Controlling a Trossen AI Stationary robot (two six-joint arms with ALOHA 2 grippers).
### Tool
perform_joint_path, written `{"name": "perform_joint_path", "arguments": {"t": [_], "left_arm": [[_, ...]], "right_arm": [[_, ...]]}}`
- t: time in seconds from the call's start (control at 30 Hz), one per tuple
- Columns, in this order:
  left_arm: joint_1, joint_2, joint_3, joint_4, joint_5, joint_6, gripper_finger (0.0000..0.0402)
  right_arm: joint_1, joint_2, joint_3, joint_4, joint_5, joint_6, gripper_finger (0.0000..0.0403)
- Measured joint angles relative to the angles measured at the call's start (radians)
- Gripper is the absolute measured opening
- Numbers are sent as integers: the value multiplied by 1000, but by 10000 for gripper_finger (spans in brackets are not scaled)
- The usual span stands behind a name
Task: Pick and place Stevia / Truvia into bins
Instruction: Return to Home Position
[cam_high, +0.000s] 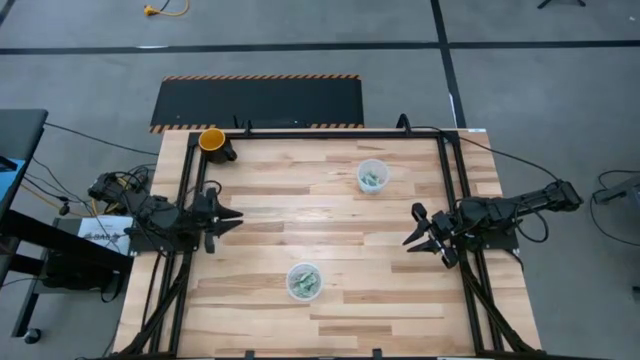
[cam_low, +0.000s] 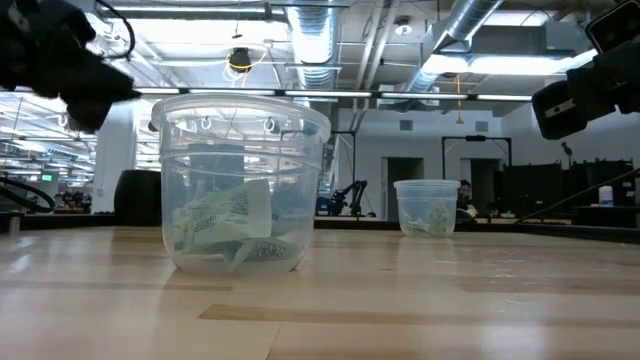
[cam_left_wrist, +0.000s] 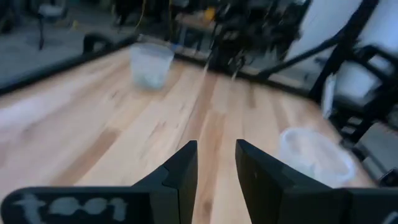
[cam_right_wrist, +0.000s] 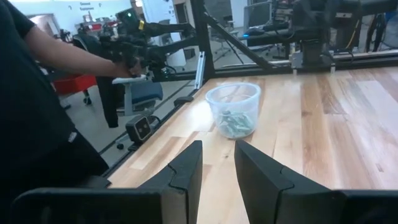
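Two clear cups serve as bins. One bin (cam_high: 304, 281) stands near the table's front edge at its middle, and the other bin (cam_high: 372, 176) stands toward the far right. Green-and-white Stevia packets (cam_low: 228, 224) lie heaped inside the near bin (cam_low: 245, 185), and more packets (cam_high: 373, 179) lie in the far bin (cam_low: 430, 206). My left gripper (cam_high: 236, 217) hovers open at the table's left edge, its fingers (cam_left_wrist: 186, 163) with nothing between them. At the right edge my right gripper (cam_high: 411, 227) is also open and points toward the near bin (cam_right_wrist: 235, 109).
An orange-yellow cup (cam_high: 212, 140) stands at the far left corner. Black frame rails (cam_high: 450, 180) run along the table's left, right and far sides. A person's arm (cam_right_wrist: 68, 56) in a dark sleeve shows beyond the table's near edge. Bare wood lies between the bins.
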Motion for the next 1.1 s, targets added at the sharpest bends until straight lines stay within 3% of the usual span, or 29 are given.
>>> {"name": "perform_joint_path", "arguments": {"t": [0.1, 0.27, 0.33, 0.53, 0.63, 0.7, 0.87, 1.1], "left_arm": [[1, 0, -5, 114, 59, 97, 98], [1, 0, -121, 433, 275, 315, 98], [3, 5, -124, 435, 288, 312, 98], [27, 14, -125, 405, 117, 249, 98], [43, 15, -126, 408, 141, 276, 98], [50, 14, -126, 419, 175, 300, 98], [61, 15, -127, 399, 199, 315, 98], [61, 15, -127, 398, 195, 285, 98]], "right_arm": [[-13, 0, 0, -4, 0, -11, 87], [-68, 0, 0, 17, -70, 15, 87], [-103, 0, 0, 42, -162, 26, 87], [-255, -1, 0, 67, -554, 106, 87], [-358, -1, 0, 31, -741, 121, 87], [-426, -1, 0, 35, -805, 122, 87], [-543, -1, 0, 29, -790, 116, 87], [-547, 1, 0, 21, -543, 180, 87]]}}
